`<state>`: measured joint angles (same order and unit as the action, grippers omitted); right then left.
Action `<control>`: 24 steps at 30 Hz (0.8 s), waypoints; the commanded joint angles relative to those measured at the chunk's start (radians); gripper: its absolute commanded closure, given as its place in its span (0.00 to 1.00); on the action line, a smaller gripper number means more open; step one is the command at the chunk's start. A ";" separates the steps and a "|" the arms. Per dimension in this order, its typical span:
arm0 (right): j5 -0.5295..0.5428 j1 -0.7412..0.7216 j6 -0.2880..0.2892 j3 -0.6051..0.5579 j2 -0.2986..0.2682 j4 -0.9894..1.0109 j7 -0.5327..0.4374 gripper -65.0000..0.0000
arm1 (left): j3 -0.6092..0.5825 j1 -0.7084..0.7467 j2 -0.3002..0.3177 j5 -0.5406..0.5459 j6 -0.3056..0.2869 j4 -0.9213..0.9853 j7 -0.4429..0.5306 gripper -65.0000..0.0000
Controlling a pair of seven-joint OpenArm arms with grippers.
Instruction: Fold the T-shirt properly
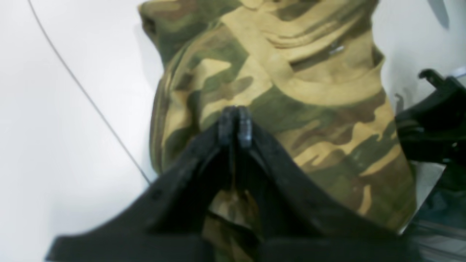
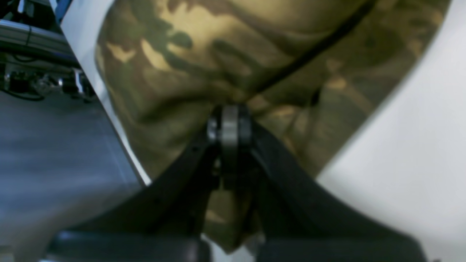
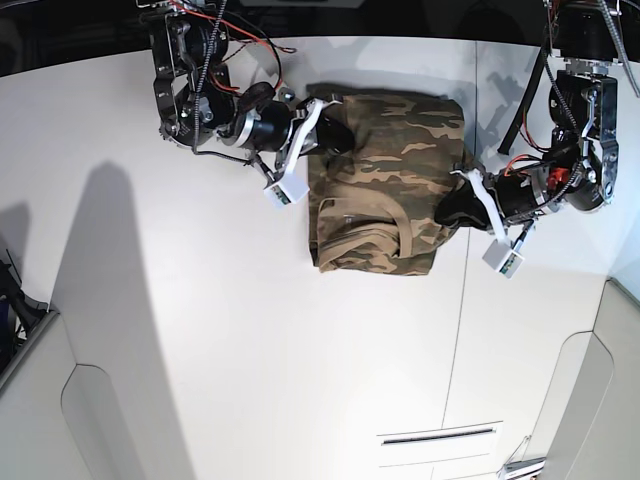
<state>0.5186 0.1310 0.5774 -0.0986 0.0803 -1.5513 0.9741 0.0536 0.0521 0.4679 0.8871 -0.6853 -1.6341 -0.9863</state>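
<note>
The left pincer (image 1: 235,125) has its tips pressed together, with a tongue of camouflage cloth running back between the two black fingers; it appears to pinch the T-shirt (image 1: 291,109) at an edge, though blur hides the exact bite. In the overhead view it sits at the garment's side edge, on that view's right. The right pincer (image 2: 229,125) is likewise drawn together, its tips buried in a pucker of the fabric, so it too seems clamped on cloth; overhead it meets the garment's far corner on that view's left.

The T-shirt lies on the white surface (image 3: 200,330) between the two arms, already reduced to a compact, roughly rectangular bundle. No sleeve sticks out, so the sides seem to be turned in. The plain tan collar (image 3: 372,222) lies on top, in the near half.

I judge the fold far along: what remains is likely a last halving or a release and a smoothing of the ripples.

The bundle's long axis runs from the far edge of the surface towards the near one, with the collar opening facing up and the neck end nearer the camera.
</note>
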 commanded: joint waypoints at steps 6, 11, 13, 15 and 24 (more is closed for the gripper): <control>0.018 -0.009 0.013 0.007 0.000 -0.031 -0.012 1.00 | 0.007 -0.013 0.033 0.023 -0.013 -0.015 0.018 0.98; 0.011 -0.008 0.012 0.057 -0.006 -0.147 0.014 1.00 | 0.082 -0.011 0.104 0.130 -0.013 -0.017 0.005 0.98; 0.012 -0.006 0.011 0.083 -0.023 -0.216 0.034 1.00 | 0.147 0.000 0.114 0.154 -0.013 -0.017 -0.025 0.98; 0.013 -0.002 0.010 0.105 -0.056 -0.277 0.060 1.00 | 0.219 0.023 0.114 0.196 -0.013 -0.017 -0.077 0.98; 0.043 0.080 0.009 0.212 -0.216 -0.340 0.058 1.00 | 0.505 0.241 0.113 0.336 -0.013 -0.017 -0.140 0.98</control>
<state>0.5453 0.2142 0.5816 0.1097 -0.1276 -1.8729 1.0470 0.5518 0.2970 0.5625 1.2057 -0.6857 -1.6360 -1.1358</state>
